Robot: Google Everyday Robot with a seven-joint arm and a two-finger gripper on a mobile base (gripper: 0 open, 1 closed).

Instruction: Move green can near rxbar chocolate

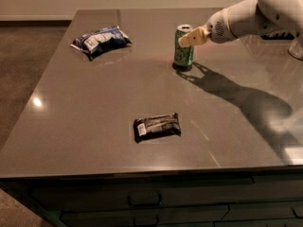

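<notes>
Grey-brown glossy tabletop [85, 108] fills most of the view. Pale wall behind it, dark carpet [23, 56] to the left, drawer fronts [142, 200] with handles below the near edge. Small light glint on the left part of the top.

Objects:
- green can [183, 55]: upright, far centre-right area of the table, silver top visible, dark print on the side. Dark shadow at its base.
- rxbar chocolate [157, 126]: lying flat, near-centre of the table, long side roughly parallel to the near edge, pale end panel on its left. Well apart from the can; bare table between them.
- blue-and-white snack bag [101, 39]: lying flat, far-left area, well apart from both can and bar.

Robot:
- white arm [246, 18] enters from the upper right and reaches left towards the can.
- gripper [188, 38]: at the upper part of the can, its pale tip overlapping the can just below the rim from the right side. The gripper is clamped on the can.
- arm shadow [236, 96] runs across the table from the can's base towards the right edge.

Can base appears to be just off the table.
</notes>
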